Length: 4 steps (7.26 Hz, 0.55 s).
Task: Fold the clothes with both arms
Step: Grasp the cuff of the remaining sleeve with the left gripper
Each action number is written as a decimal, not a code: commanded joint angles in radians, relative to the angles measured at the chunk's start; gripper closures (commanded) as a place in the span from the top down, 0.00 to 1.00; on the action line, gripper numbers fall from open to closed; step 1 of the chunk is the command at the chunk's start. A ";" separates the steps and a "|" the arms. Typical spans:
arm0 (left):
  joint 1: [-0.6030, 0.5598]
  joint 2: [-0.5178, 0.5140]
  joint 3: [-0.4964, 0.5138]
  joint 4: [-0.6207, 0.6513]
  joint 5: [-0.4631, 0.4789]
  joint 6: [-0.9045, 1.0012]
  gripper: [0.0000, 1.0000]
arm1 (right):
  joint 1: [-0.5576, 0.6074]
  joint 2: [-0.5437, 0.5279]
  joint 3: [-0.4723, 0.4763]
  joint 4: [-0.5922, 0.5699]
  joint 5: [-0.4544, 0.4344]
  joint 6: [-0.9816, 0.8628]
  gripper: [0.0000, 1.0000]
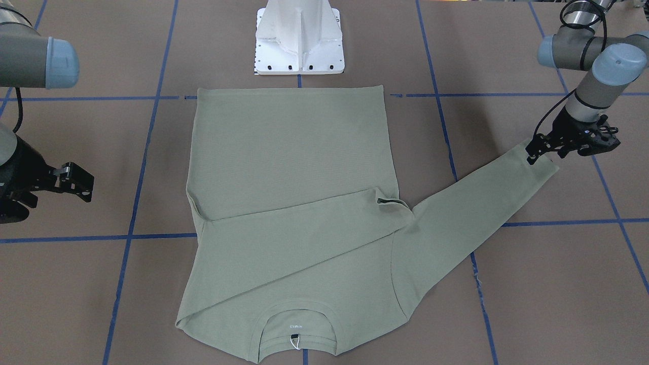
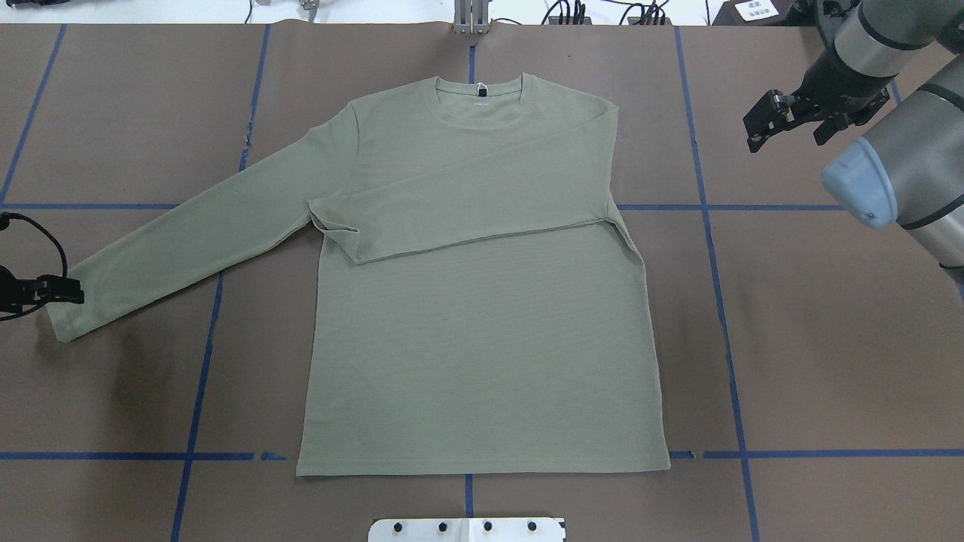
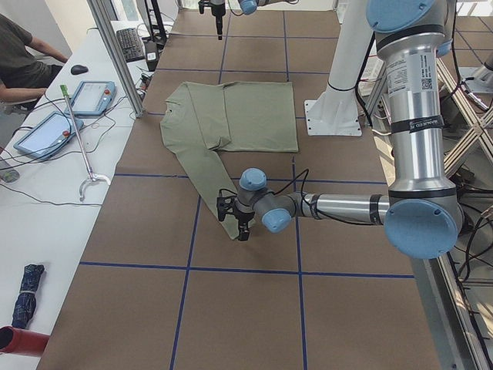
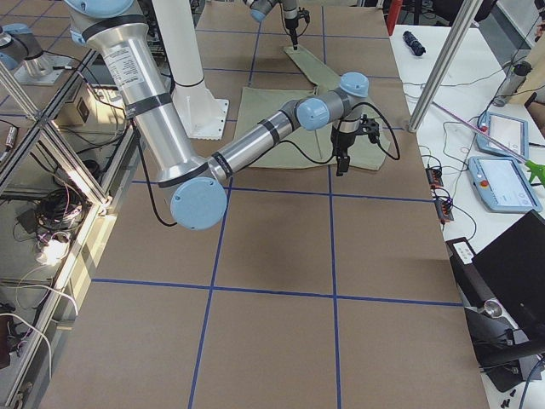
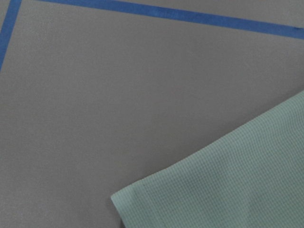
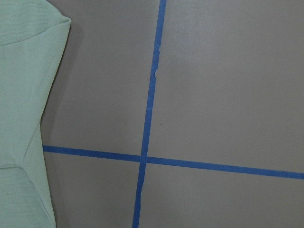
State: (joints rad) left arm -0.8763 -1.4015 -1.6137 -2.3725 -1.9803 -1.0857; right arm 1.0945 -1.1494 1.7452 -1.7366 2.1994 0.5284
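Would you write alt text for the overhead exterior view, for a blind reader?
A sage-green long-sleeved shirt lies flat on a brown table with blue tape lines, one sleeve folded across its chest, the other stretched leftward. The left gripper is at that cuff; the right gripper hovers off the shirt.

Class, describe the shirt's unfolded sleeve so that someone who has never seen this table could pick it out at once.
On the brown blue-taped table lies a sage-green shirt. From its shoulder on the robot's left, one sleeve runs out diagonally, its cuff by the fingers of the left arm. Unlike the other sleeve, folded across the chest, it lies off the body.
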 commanded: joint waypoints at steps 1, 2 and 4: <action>-0.001 0.013 0.003 -0.043 -0.003 -0.011 0.99 | -0.001 0.002 0.002 0.000 -0.001 0.001 1.00; 0.002 0.012 0.006 -0.043 -0.002 -0.022 0.99 | -0.001 0.000 0.000 0.000 -0.001 0.001 1.00; 0.003 0.010 0.008 -0.040 -0.002 -0.023 0.99 | -0.001 0.000 0.000 0.000 -0.003 0.001 1.00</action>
State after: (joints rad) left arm -0.8739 -1.3903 -1.6078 -2.4134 -1.9821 -1.1068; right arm 1.0938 -1.1487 1.7459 -1.7365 2.1979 0.5292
